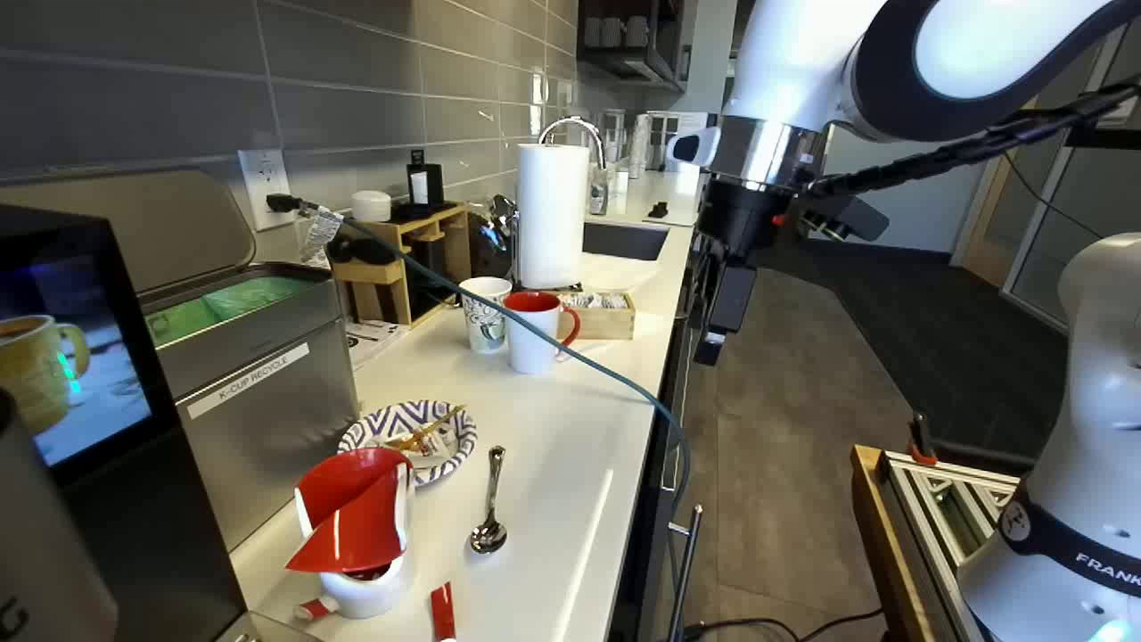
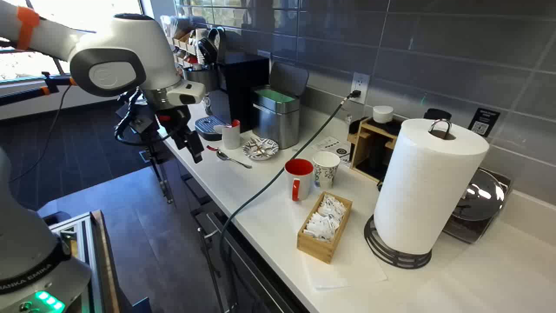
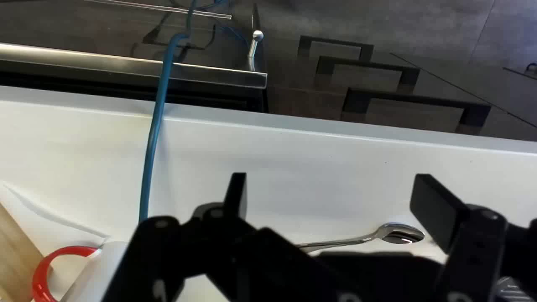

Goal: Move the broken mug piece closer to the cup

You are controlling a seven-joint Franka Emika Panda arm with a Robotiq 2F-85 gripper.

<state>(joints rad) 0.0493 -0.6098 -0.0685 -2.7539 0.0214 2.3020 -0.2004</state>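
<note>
Here, white counter (image 1: pixel 557 428) bears broken mug piece (image 1: pixel 358 530); grey tiles (image 1: pixel 348 67) alongside.

Broken mug piece (image 1: pixel 355 533), jagged, glossy red, white-edged, tilted, patterned cup (image 2: pixel 325 172), upright, both well apart from the gripper (image 3: pixel 330 180)

The plate (image 1: pixel 465 441) is sitting between the bin (image 1: pixel 285 437) and spoon (image 1: pixel 488 532). The broken mug piece (image 1: pixel 361 526) is resting beside the plate.
</note>
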